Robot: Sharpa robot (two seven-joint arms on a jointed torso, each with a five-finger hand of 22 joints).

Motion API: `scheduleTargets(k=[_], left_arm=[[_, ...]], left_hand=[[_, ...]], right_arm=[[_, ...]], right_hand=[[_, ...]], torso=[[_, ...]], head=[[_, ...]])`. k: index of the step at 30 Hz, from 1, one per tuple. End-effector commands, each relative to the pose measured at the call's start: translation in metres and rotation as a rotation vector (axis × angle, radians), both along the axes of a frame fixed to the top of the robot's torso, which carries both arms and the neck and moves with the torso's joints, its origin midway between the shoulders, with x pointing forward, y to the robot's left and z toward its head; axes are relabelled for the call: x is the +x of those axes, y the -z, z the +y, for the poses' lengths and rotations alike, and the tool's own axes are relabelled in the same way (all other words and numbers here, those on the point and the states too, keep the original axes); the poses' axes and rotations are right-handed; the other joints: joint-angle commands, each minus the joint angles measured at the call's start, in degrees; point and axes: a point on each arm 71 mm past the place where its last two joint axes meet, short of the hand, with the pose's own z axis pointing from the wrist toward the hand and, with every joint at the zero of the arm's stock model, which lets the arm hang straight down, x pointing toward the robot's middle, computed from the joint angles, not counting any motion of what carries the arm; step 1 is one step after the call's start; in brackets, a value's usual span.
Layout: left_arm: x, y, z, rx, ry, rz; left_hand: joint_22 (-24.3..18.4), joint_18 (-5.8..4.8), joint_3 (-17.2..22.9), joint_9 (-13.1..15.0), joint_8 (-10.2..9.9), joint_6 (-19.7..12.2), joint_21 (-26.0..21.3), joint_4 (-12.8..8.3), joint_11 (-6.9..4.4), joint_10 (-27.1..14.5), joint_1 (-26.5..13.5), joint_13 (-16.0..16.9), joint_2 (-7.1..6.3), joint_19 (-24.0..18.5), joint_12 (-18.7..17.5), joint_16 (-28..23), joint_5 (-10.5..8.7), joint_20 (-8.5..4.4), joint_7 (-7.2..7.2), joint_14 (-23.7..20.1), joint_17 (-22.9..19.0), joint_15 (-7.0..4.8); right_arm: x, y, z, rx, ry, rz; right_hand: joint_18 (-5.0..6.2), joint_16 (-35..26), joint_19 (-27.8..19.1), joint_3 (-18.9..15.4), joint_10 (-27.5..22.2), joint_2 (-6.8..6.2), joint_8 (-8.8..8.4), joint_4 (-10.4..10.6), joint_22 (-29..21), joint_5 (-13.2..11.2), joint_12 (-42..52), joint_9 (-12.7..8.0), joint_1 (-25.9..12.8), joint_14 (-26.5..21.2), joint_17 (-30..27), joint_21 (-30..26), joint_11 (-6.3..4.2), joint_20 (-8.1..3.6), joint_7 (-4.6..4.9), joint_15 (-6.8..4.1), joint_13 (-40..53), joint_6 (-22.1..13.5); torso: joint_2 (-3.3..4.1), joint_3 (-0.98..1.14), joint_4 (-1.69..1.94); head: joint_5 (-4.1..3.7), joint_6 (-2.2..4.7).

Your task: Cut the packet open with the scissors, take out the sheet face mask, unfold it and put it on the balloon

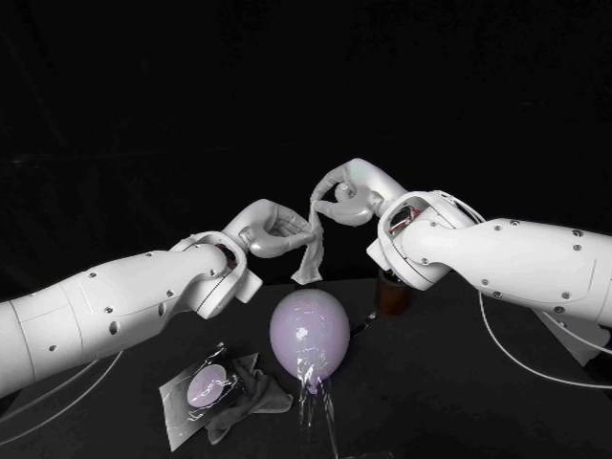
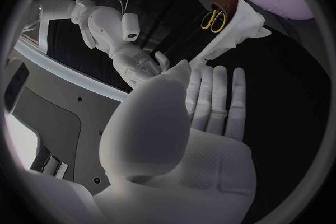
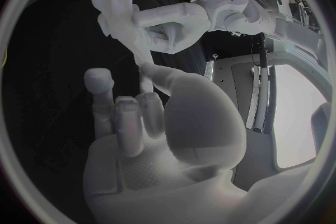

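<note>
Both hands are up off the surface [image 1: 486, 402], meeting in mid-air behind the balloon [image 1: 311, 325]; the sheet mask [image 1: 311, 256] is held btwn them, not yet unfolded, a crumpled white strip.

The right hand [image 1: 345, 194] is the higher one, fingers curled in, thumb and a finger pinching the strip's top end; its wrist view shows the pinch right at the tip of the strip. The left hand [image 1: 269, 232] is lower and just beside it, nipping the strip partway down btwn thumb and fingers; the fingers look fairly straight in its own wrist view. Below that grip the mask hangs loose; its tail ends above the balloon's far end; can't tell if it brushes the balloon.

The balloon is lavender and egg-shaped, lying on the surface approx. centre, under and a little nearer the robot than the hands.

The scissors [image 2: 213, 20], w/ yellow handles, stand handles-up in a brown holder [image 1: 390, 298] near the balloon's right side, under the right wrist.

The packet [image 1: 203, 390] lies flat on the surface, front-left of the balloon and near the left forearm; it has a round purple patch on its face. A grey crumpled piece [image 1: 261, 392] touches its right edge. A bit of clear film [image 1: 313, 406] lies at the balloon's near end.
</note>
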Motion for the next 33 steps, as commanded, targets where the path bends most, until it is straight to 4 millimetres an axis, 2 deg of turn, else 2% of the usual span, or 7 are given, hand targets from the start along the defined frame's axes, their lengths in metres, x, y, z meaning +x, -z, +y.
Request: scheduleTargets(k=[1,4,5,9,13,24,33], left_arm=[[-0.001,-0.003,-0.002,-0.033,0.007,-0.022],[-0.001,-0.004,-0.001,-0.036,0.009,-0.025],[-0.001,-0.004,-0.001,-0.037,0.010,-0.026],[-0.001,-0.004,-0.001,-0.037,0.014,-0.024],[-0.001,-0.003,0.000,-0.036,0.018,-0.020],[-0.001,-0.002,0.000,-0.032,0.029,-0.004],[0.000,-0.002,0.004,-0.043,0.025,0.010]], left_hand=[[-0.1,0.55,0.5,0.1,0.4,0.5,-0.3,0.0,0.04,0.5,0.3,-0.2,0.59,0.3,0.0,0.3,0.28,-0.11,-0.01,0.5,0.0,-0.01],[-0.1,0.54,1.2,0.4,0.8,1.3,-0.3,-0.2,-0.14,0.9,1.1,-0.2,1.42,0.4,-0.1,0.2,0.28,-0.15,-0.30,0.5,0.0,-0.13],[-0.1,0.54,1.8,0.6,1.2,2.0,-0.3,-0.4,-0.33,1.5,1.8,-0.3,2.22,0.4,0.0,0.2,0.29,-0.20,-0.48,0.7,0.0,-0.27],[0.2,0.53,2.9,1.3,2.0,2.8,0.1,-1.2,-0.76,3.0,2.7,-0.4,3.69,0.5,-0.1,0.1,0.28,-0.39,-0.71,1.4,-0.1,-0.69],[0.3,0.48,3.4,1.6,2.3,2.7,0.3,-1.5,-0.87,3.6,2.9,-0.5,4.33,0.5,-0.3,-0.1,0.27,-0.48,-0.80,1.7,-0.3,-0.82],[0.6,0.37,3.9,2.2,2.6,2.1,0.7,-1.5,-0.88,4.0,2.6,-0.7,4.93,0.3,-0.9,-0.5,0.27,-0.54,-0.66,2.0,-0.5,-0.83],[0.8,0.23,5.0,2.7,2.5,0.6,0.8,-0.1,-0.54,3.9,1.2,-0.8,6.75,-0.2,-2.2,-1.0,0.25,-0.43,-0.36,1.9,-0.6,-0.46]], right_arm=[[0.001,-0.001,0.000,-0.003,-0.005,-0.006],[0.001,-0.001,-0.001,-0.004,-0.004,-0.006],[0.001,0.000,-0.001,-0.004,-0.004,-0.005],[0.002,0.000,-0.001,-0.006,-0.002,-0.004],[0.003,0.000,-0.002,-0.008,0.000,-0.005],[0.005,0.000,-0.006,-0.012,0.012,-0.006],[0.008,0.002,-0.012,-0.020,0.020,0.007]], right_hand=[[1.17,0.2,0.3,0.4,2.5,0.42,2.11,0.1,0.1,0.2,0.4,1.5,0.0,5.7,14.0,0.1,-0.41,-0.09,-0.26,-0.49,7.8,0.6],[1.17,0.2,0.3,0.4,2.5,0.42,2.11,0.1,0.1,0.2,0.4,1.5,0.0,5.7,14.0,0.1,-0.41,-0.09,-0.26,-0.49,7.8,0.6],[1.17,0.2,0.3,0.4,2.5,0.42,2.11,0.1,0.1,0.2,0.4,1.5,0.0,5.7,14.0,0.1,-0.41,-0.09,-0.26,-0.49,7.8,0.6],[1.17,0.2,0.3,0.4,2.5,0.42,2.11,0.1,0.1,0.2,0.4,1.5,0.0,5.7,14.0,0.1,-0.41,-0.09,-0.26,-0.49,7.8,0.6],[1.17,0.2,0.3,0.4,2.5,0.42,2.11,0.1,0.1,0.2,0.4,1.5,0.0,5.7,14.0,0.1,-0.41,-0.09,-0.26,-0.49,7.8,0.6],[1.17,0.2,0.3,0.4,2.5,0.42,2.11,0.1,0.1,0.2,0.4,1.5,0.0,5.7,14.0,0.1,-0.41,-0.09,-0.26,-0.49,7.8,0.6],[1.20,0.2,0.2,0.5,2.5,0.45,2.11,0.0,0.1,0.2,0.4,1.5,-0.2,5.7,14.0,0.0,-0.42,-0.11,-0.26,-0.49,7.8,0.5]], torso=[[-0.03,0.02,0.02],[-0.04,0.02,0.01],[-0.04,0.03,0.01],[-0.03,0.02,0.01],[0.00,0.01,0.01],[-0.04,0.02,0.02],[0.01,0.02,0.03]], head=[[0.03,-0.01],[0.02,-0.02],[-0.02,-0.06],[-0.05,-0.06],[-0.08,-0.07],[-0.15,-0.16],[-0.16,-0.18]])
